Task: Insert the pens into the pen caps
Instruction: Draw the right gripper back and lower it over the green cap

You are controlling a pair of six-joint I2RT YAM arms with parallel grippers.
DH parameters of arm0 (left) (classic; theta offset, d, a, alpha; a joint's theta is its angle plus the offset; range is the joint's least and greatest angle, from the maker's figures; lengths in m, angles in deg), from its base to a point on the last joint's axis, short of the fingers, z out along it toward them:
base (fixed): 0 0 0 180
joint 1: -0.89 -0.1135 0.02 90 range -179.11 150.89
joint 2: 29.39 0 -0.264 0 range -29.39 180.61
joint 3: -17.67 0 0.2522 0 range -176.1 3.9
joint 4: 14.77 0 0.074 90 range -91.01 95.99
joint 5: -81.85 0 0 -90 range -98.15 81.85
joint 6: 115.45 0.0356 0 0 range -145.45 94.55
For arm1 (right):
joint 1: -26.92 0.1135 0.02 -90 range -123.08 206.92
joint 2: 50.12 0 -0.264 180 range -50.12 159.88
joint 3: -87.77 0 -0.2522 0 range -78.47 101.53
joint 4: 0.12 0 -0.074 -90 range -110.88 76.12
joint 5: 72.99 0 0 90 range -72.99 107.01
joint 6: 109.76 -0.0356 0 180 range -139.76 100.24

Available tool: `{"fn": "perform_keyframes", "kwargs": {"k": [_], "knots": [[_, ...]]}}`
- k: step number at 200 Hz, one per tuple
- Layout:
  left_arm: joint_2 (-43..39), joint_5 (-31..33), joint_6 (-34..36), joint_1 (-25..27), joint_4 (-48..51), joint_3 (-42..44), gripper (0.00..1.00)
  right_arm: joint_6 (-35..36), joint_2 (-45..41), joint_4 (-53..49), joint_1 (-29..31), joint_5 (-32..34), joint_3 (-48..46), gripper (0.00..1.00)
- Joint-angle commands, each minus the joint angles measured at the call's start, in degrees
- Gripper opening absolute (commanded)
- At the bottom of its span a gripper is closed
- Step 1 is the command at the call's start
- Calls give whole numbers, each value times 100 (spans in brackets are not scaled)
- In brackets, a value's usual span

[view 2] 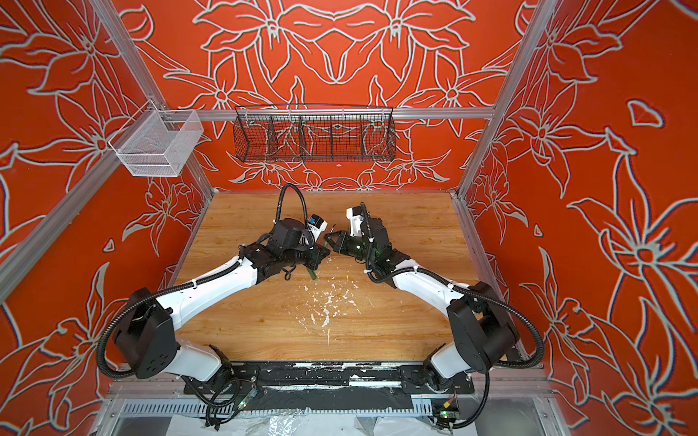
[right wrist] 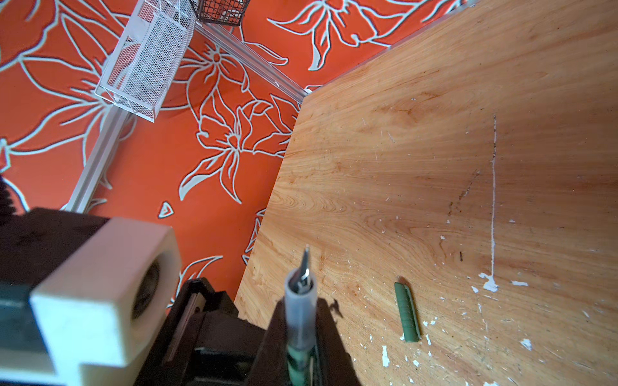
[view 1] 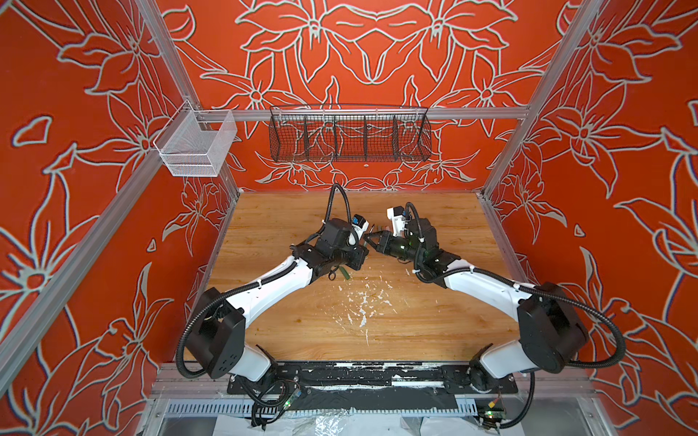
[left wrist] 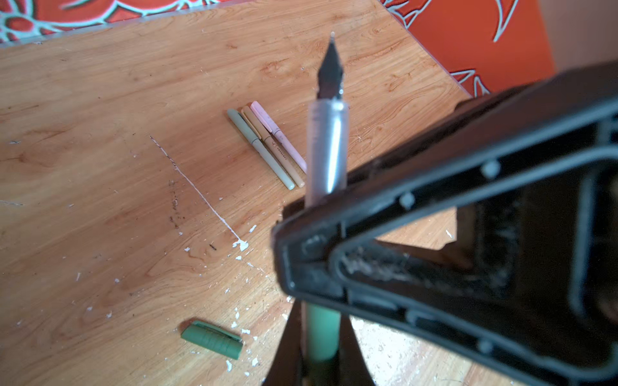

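A dark green pen (left wrist: 327, 150) with a frosted grip and dark pointed tip is held off the table by both grippers, tip pointing to the far side (view 1: 372, 228). My left gripper (left wrist: 321, 337) is shut on its green barrel. My right gripper (right wrist: 301, 320) is shut on the pen (right wrist: 300, 300) just behind the frosted section. In both top views the two grippers meet at mid-table (view 1: 362, 251) (view 2: 324, 247). The dark green pen cap (left wrist: 212, 339) (right wrist: 406, 312) lies loose on the wood. Light green, tan and pale pink pens (left wrist: 267, 143) lie side by side, looking capped.
White paint flecks (view 1: 362, 302) and a thin white line (left wrist: 197, 190) mark the wooden table (view 1: 272, 226). A black wire basket (view 1: 349, 137) and a white mesh basket (view 1: 196, 145) hang on the rails above the far edge.
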Motion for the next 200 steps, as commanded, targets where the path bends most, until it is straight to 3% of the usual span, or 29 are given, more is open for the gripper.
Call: {"fn": "perform_keyframes", "kwargs": {"k": [1,34,82,112,151,200], "knots": [[-182,124,-2,18,-152,30,1,-65,-32,120,51,-280,79,20],[-401,699,-66,1,-327,188,0,315,-550,-357,48,-27,113,32],[-1259,2288,-322,-219,-868,689,0,1013,-1148,-1583,40,1074,-108,34],[-1786,3036,-523,-308,-1177,1023,0,1423,-342,-2291,243,1074,152,28],[-2360,4244,-751,-334,-1532,1466,0,2445,1431,-3875,973,1847,1720,22],[-2760,4447,-738,-379,-1982,1792,0,2965,2952,-4643,1556,2487,3216,27]]}}
